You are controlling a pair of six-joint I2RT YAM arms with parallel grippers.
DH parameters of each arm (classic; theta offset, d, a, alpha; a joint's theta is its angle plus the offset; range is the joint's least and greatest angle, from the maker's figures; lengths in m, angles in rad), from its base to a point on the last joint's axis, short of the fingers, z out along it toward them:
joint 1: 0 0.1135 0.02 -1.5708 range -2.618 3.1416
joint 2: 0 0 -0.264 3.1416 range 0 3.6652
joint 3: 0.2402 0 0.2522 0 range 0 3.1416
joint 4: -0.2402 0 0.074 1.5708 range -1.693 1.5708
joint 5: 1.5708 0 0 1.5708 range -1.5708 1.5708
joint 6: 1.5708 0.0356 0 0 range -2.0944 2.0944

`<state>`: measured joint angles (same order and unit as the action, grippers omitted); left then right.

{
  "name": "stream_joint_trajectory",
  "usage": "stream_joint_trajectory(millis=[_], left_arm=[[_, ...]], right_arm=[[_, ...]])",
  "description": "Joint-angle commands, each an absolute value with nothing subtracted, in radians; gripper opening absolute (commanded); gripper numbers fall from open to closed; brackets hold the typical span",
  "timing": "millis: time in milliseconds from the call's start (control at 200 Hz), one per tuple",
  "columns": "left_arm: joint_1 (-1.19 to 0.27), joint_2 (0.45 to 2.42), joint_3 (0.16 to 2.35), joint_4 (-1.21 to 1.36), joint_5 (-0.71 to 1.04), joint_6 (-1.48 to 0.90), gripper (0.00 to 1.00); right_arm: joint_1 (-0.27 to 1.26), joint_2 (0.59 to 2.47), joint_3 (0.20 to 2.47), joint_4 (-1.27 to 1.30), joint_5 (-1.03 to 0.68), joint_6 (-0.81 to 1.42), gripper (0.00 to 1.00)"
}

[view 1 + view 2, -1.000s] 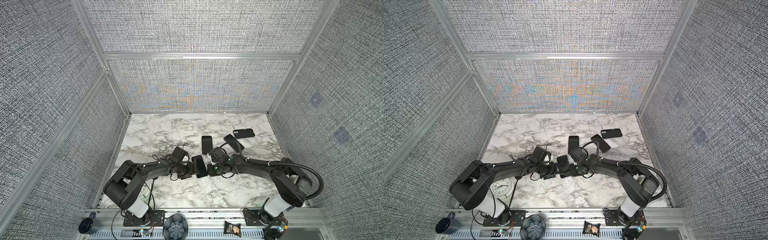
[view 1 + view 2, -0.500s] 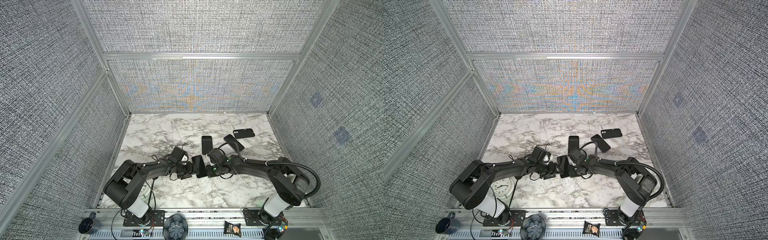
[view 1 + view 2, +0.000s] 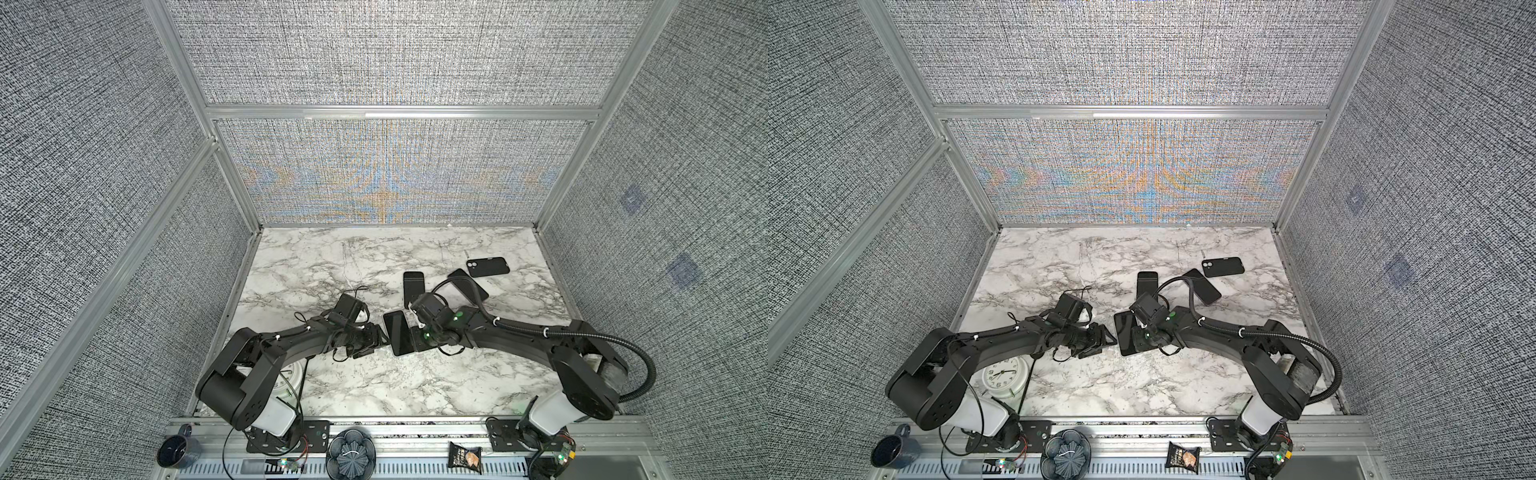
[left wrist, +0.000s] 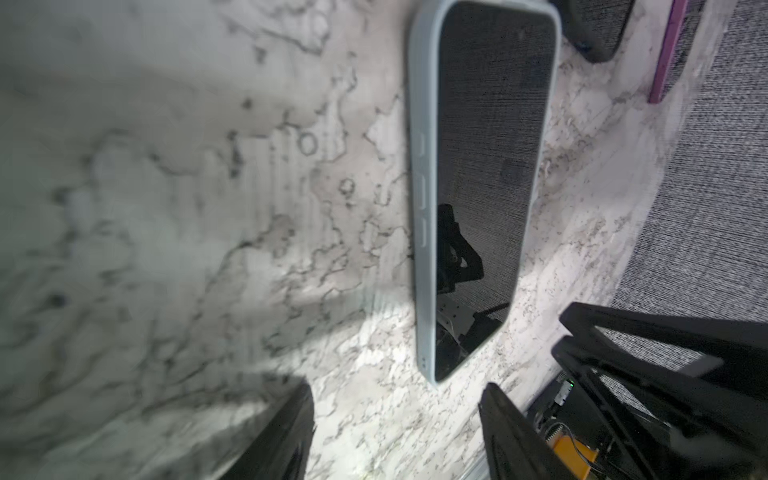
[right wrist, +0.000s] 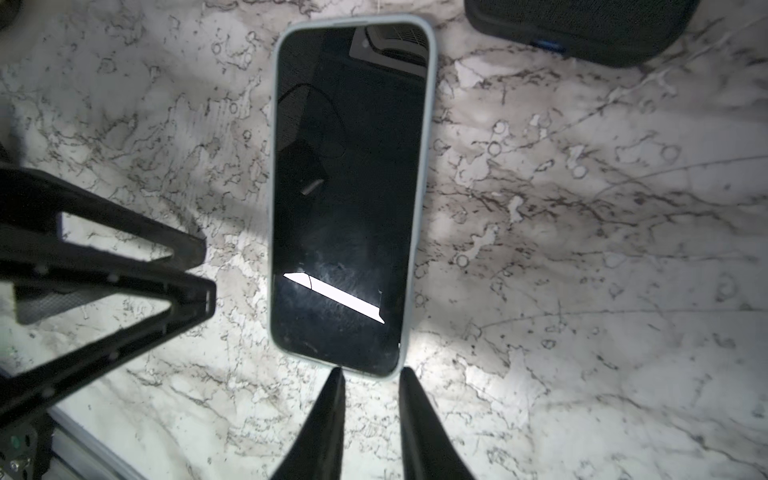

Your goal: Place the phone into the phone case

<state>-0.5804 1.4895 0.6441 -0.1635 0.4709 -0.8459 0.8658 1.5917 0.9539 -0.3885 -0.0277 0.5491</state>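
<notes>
On the marble table [image 3: 415, 386] the phone [image 5: 349, 187] lies in its pale blue phone case [image 4: 424, 257], about where it was before. The left gripper [image 4: 397, 399] gapes wide and empty, just short of it. The right gripper [image 5: 371, 382] has its jaws a little apart and empty, with the tips at the phone's end.

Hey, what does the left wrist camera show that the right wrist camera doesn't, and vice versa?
Only the left wrist view: side buttons on the pale case, a purple-edged item and the fabric wall. Only the right wrist view: the screen of the phone square-on, with a bright glare stripe. Both: the cased phone flat on the marble table, a dark item beyond it, and the left gripper and right gripper open, holding nothing.
</notes>
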Motion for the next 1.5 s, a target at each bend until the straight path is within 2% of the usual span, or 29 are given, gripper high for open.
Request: stream_joint_trajectory(millis=[0,255,450,645,745,960,1000,1125,1381,1496], left_arm=[[-0.571,1.461,0.664,-0.277,0.388,-0.795,0.67],[-0.547,1.407,0.691,-0.347,0.349,-0.754,0.74],[-0.51,1.326,0.67,-0.394,0.302,-0.732,0.81],[-0.482,1.276,0.653,-0.44,0.269,-0.721,0.95],[-0.47,1.259,0.639,-0.444,0.261,-0.729,0.99],[-0.454,1.258,0.627,-0.442,0.264,-0.736,0.99],[-0.453,1.26,0.63,-0.441,0.265,-0.734,0.99],[-0.451,1.259,0.633,-0.443,0.267,-0.733,0.99],[-0.45,1.273,0.626,-0.427,0.277,-0.739,0.99],[-0.45,1.287,0.623,-0.419,0.281,-0.739,0.99]], right_arm=[[0.873,1.591,0.955,-0.416,0.011,0.544,0.32],[0.914,1.603,0.986,-0.436,0.058,0.526,0.41],[0.954,1.624,1.056,-0.468,0.094,0.511,0.6],[1.002,1.644,1.078,-0.494,0.163,0.532,0.81],[1.016,1.664,1.089,-0.501,0.17,0.552,0.84],[1.03,1.725,1.13,-0.551,0.204,0.597,0.87],[1.03,1.737,1.143,-0.563,0.209,0.602,0.93],[1.034,1.759,1.16,-0.578,0.222,0.614,0.99],[1.033,1.795,1.167,-0.565,0.209,0.62,0.99],[1.032,1.826,1.182,-0.564,0.206,0.618,0.95]])
